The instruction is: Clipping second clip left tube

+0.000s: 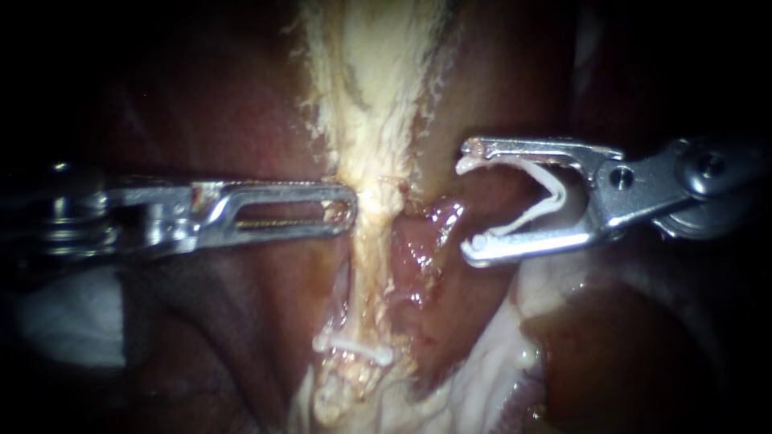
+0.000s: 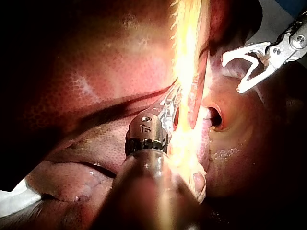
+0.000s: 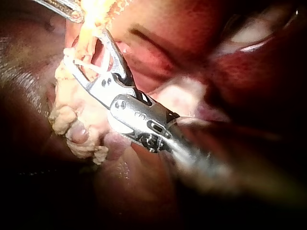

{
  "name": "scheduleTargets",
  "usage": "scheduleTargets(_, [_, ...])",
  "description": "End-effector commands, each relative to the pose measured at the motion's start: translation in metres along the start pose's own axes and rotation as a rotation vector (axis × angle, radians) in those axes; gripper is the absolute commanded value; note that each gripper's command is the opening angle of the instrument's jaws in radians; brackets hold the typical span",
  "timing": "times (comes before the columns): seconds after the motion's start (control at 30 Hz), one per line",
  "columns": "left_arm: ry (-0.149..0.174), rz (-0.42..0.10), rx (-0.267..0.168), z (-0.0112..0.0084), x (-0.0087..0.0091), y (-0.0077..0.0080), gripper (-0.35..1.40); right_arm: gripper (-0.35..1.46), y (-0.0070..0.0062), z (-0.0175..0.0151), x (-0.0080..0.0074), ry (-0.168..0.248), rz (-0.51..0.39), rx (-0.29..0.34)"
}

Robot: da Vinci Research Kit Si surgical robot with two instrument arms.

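Right instrument [image 1: 470,205]: jaws spread wide, holding open white clip [image 1: 556,195], right of centre, just clear of tube.
Left instrument [image 1: 346,209]: jaws pinching tube, centre.
Tube [image 1: 368,257]: pale, vertical, centre.
Lower clip [image 1: 354,348]: across tube, lower centre.

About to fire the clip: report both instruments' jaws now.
Left instrument: shut on the pale tissue strand.
Right instrument: jaws spread, holding an open white clip, beside the strand, not around it.
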Motion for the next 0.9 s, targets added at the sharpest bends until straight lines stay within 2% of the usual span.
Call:
scheduleTargets(0.03, [0.0,0.0,0.002,0.0,0.0,0.0,-0.35,0.6,0.0,0.0,0.0001,0.0,0.0,0.0])
scheduleTargets(0.17, [0.003,0.0,0.004,-0.0005,-0.0002,0.0001,-0.35,0.6,-0.0001,-0.0001,0.0,0.001,-0.001,0.001])
scheduleTargets(0.4, [0.01,-0.003,0.006,-0.004,-0.0011,0.0002,-0.35,0.6,-0.0002,0.0,-0.0001,0.0,-0.001,0.001])
scheduleTargets(0.67, [0.011,-0.007,0.002,-0.0065,-0.0014,-0.0007,-0.35,0.6,-0.0007,0.0005,-0.0004,0.01,-0.006,0.012])
scheduleTargets(0.73, [0.011,-0.008,0.0,-0.0069,-0.0016,-0.0008,-0.35,0.6,-0.0009,0.001,-0.0006,0.0,-0.015,0.023])
scheduleTargets(0.83, [0.01,-0.009,-0.002,-0.0072,-0.0017,-0.0009,-0.35,0.59,-0.0016,0.0023,-0.0011,-0.036,0.011,0.047])
scheduleTargets(0.9, [0.009,-0.008,-0.004,-0.0072,-0.0017,-0.0008,-0.35,0.59,-0.0022,0.0035,-0.0017,-0.042,0.033,0.065])
